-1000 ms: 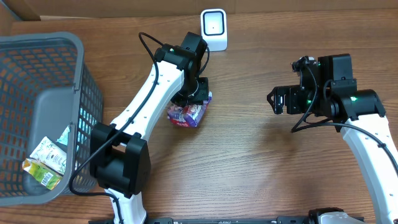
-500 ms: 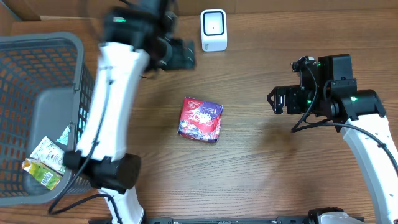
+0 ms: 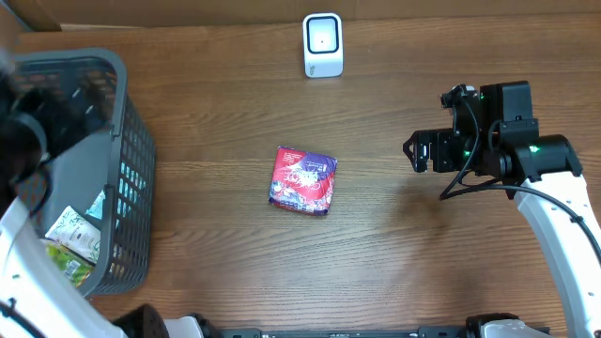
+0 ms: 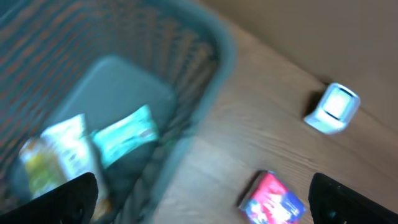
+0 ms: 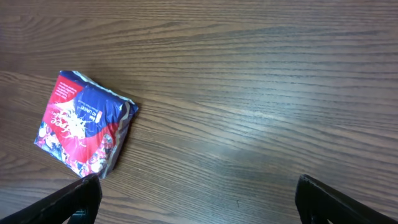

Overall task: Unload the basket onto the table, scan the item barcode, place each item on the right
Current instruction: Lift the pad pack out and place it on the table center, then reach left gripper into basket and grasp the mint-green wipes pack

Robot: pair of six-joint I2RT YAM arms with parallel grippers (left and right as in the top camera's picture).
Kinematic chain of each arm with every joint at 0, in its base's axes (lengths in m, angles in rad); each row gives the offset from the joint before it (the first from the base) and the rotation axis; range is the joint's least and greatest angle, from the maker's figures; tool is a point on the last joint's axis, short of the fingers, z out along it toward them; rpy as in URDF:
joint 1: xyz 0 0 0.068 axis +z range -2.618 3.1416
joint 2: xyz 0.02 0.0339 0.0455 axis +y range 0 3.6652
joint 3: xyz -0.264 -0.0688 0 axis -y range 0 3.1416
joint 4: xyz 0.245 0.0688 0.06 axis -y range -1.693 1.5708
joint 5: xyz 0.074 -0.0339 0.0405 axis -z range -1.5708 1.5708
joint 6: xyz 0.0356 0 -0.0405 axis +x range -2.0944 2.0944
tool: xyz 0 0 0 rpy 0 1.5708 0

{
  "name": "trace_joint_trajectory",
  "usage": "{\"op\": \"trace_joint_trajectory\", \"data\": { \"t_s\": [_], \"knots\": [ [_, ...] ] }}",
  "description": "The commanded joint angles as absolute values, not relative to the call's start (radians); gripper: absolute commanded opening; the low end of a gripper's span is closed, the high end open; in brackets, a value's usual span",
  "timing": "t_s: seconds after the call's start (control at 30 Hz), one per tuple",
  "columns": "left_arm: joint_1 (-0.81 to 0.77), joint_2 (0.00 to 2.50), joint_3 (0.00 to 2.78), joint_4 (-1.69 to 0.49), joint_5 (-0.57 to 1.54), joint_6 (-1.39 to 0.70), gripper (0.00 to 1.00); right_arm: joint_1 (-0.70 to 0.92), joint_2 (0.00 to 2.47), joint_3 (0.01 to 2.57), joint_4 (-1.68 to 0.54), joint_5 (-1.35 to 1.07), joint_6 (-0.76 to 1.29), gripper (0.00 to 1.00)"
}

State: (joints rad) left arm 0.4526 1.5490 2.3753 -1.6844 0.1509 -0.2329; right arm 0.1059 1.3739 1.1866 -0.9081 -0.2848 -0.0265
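Packet (image 3: 303, 180): red and blue foil pouch, lying flat near the middle of the table (image 3: 423, 263), well apart from both arms. Scanner (image 3: 322, 44) stands at the far edge, beyond the packet. Basket (image 3: 113, 70) at the left holds other packs (image 3: 70, 239).

Left gripper (image 4: 208, 202): jaws spread wide, nothing between them. Its wrist view looks down over the basket. Overhead shows that arm only as a blur at the left edge, so its exact pose is uncertain. Right gripper (image 3: 420, 152): jaws fully apart, empty, hovering to the right of the packet.

Handling, judged: light, soft, crinkly; film probably slippery, contents possibly crushable. Puffed middle will give under the pads, so a firmer hold is likely across the narrower width or on a sealed end seam. No barcode visible on the upper face, so presumably it is on the underside. The grip should leave that face free to turn toward the scanner window.
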Motion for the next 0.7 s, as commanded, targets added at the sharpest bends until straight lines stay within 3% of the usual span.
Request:
{"op": "trace_joint_trajectory", "data": {
  "t_s": [0.0,0.2,0.67],
  "knots": [
    [0.625,1.566,2.229,-1.646,0.216,-0.24,1.0,0.111,1.376,1.206,-0.903,-0.293,-0.031,1.0],
    [0.757,1.572,2.034,-1.524,0.229,-0.27,1.0,0.111,1.376,1.206,-0.904,-0.293,-0.031,1.0],
    [0.758,1.578,1.495,-1.192,0.199,-0.165,0.98,0.111,1.376,1.206,-0.903,-0.293,-0.031,1.0]
  ]
}}
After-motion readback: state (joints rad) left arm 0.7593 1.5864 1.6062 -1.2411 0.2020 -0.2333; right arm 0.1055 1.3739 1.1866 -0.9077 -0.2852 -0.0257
